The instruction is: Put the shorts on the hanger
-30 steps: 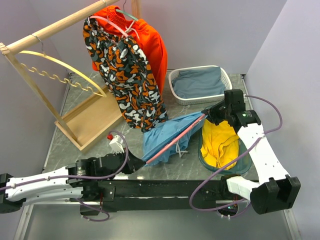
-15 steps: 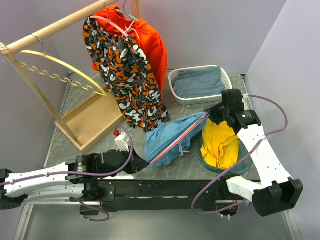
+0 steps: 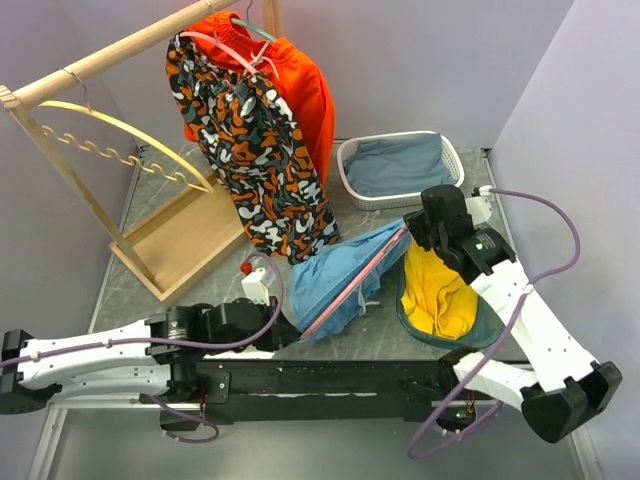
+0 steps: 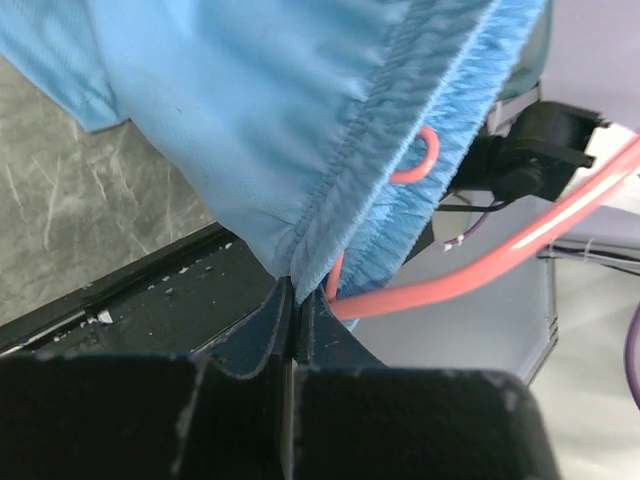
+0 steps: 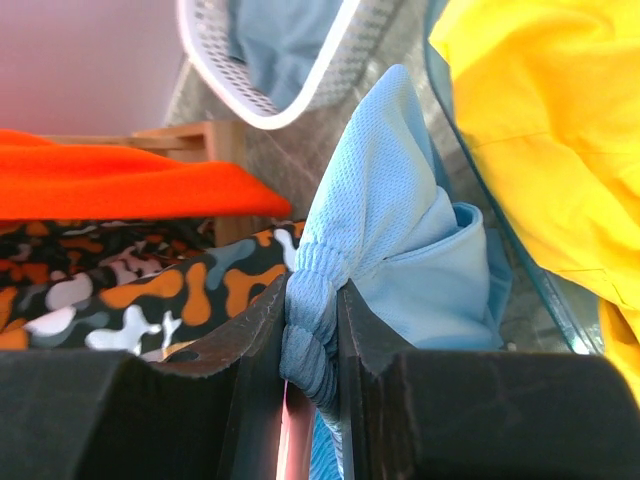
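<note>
Both arms have moved only slightly since a second ago, so the shorts (image 3: 345, 275) still hang bunched at the centre of the top view, held off the surface (image 3: 372, 338). At the lower-left end the left hand (image 4: 292, 300) is clenched on the gathered waistband. At the upper-right end the right hand (image 5: 312, 300) is clenched on a wad of the same band. The hanger (image 3: 352, 288) runs diagonally along the fabric, one end emerging just beside the left fingers. Whether either hand also pins it, I cannot tell.

The bar could slide out of the waistband. A sharp pull apart could tear the thin pinch of cloth from either hand. The loose drawstring (image 3: 362, 300) might also snag on a notch.

Counted:
- one sky-blue pair and one camouflage pair (image 3: 250, 140)
- one orange garment (image 3: 300, 90)
- two pink hangers, the second (image 3: 215, 45) at upper left
- one yellow hanger (image 3: 120, 140)
- one white basket (image 3: 350, 185)
- one green tub (image 3: 480, 335)
- one wooden rack (image 3: 100, 55)
</note>
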Controlling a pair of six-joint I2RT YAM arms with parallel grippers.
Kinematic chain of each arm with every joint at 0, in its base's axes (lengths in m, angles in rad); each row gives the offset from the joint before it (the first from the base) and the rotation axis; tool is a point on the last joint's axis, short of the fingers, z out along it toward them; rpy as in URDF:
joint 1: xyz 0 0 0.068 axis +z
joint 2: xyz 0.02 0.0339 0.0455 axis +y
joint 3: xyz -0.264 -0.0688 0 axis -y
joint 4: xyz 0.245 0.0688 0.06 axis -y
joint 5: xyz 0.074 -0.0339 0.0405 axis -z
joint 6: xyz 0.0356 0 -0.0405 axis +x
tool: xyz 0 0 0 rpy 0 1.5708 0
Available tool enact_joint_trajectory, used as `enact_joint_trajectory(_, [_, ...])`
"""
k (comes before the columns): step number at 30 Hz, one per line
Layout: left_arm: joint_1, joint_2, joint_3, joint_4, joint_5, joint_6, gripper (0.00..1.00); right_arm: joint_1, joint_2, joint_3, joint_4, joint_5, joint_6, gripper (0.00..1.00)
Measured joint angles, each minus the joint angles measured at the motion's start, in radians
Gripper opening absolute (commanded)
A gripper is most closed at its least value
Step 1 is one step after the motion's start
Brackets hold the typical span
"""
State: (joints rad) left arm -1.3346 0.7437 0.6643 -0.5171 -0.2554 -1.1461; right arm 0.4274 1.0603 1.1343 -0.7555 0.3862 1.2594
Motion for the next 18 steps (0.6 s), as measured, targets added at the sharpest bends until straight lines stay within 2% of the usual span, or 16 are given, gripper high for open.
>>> enact_joint_trajectory(7, [0.008,0.085,0.005,0.084,0.074,0.004,0.01,0.024,0.008,0.028,-0.016,0.114,-0.03,0.0])
enact_joint_trajectory(18, [0.02,0.02,-0.007,0.104,0.127,-0.018,0.01,0.0,0.093,0.083,-0.002,0.153,-0.109,0.0])
